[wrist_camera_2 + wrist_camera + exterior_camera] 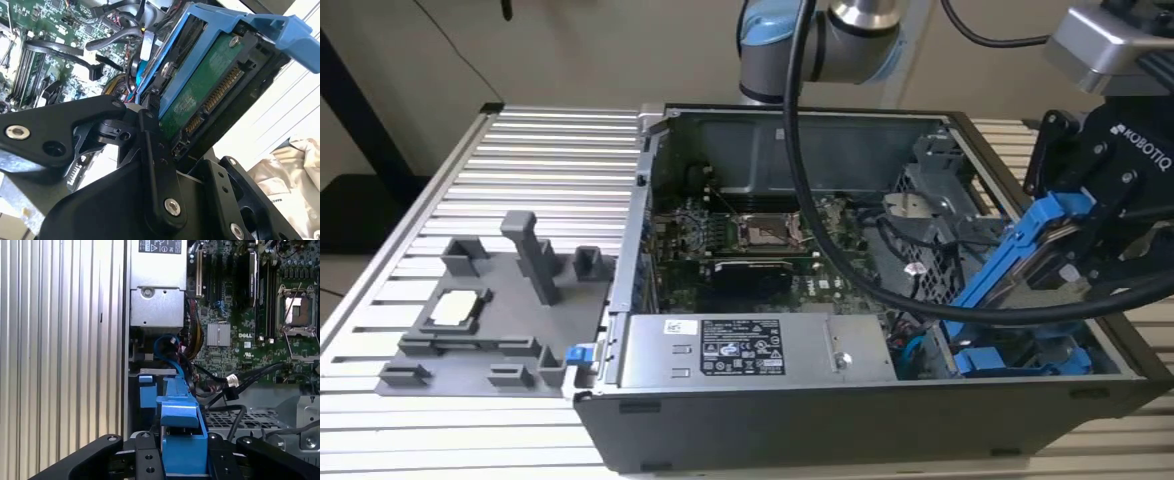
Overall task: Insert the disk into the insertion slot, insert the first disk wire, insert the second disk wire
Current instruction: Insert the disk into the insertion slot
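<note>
A ribbed metal surface (520,160) carries the open computer case (720,420). The gripper (1074,275) clamps the disk (1021,255) — tilted, lower end near the insertion slot (1014,358) beneath the gripper. Recommended: square its blue frame to the slot's rails before pressing — cables (231,380) lie close beside.

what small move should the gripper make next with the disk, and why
Probably ease the tilted disk down toward the insertion slot: the gripper is shut on it, and its lower end hangs above the slot, not yet seated.
</note>
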`<state>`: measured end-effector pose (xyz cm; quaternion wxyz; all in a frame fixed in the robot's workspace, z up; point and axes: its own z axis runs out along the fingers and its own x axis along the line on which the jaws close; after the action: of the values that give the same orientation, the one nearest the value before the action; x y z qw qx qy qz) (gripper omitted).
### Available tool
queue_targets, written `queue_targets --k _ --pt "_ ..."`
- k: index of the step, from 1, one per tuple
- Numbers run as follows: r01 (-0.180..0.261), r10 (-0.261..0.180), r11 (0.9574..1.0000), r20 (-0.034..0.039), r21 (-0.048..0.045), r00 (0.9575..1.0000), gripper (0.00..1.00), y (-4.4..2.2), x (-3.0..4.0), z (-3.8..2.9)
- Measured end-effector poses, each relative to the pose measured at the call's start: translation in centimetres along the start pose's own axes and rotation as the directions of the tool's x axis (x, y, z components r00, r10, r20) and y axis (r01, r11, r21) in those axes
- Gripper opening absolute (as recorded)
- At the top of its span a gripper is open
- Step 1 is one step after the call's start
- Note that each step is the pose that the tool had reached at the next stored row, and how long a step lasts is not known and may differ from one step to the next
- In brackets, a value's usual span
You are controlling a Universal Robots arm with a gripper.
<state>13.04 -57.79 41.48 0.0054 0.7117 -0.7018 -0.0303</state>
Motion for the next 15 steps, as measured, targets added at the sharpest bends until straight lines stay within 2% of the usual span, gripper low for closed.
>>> queue_targets --k 7,15 --pt "0.001 -0.001 1.0 0.0093 0.0 1.0 0.33 -0.04 0.16 0.63" --pt "0.003 -0.003 1.0 0.011 -0.0013 0.9999 0.33 -0.08 0.19 1.11"
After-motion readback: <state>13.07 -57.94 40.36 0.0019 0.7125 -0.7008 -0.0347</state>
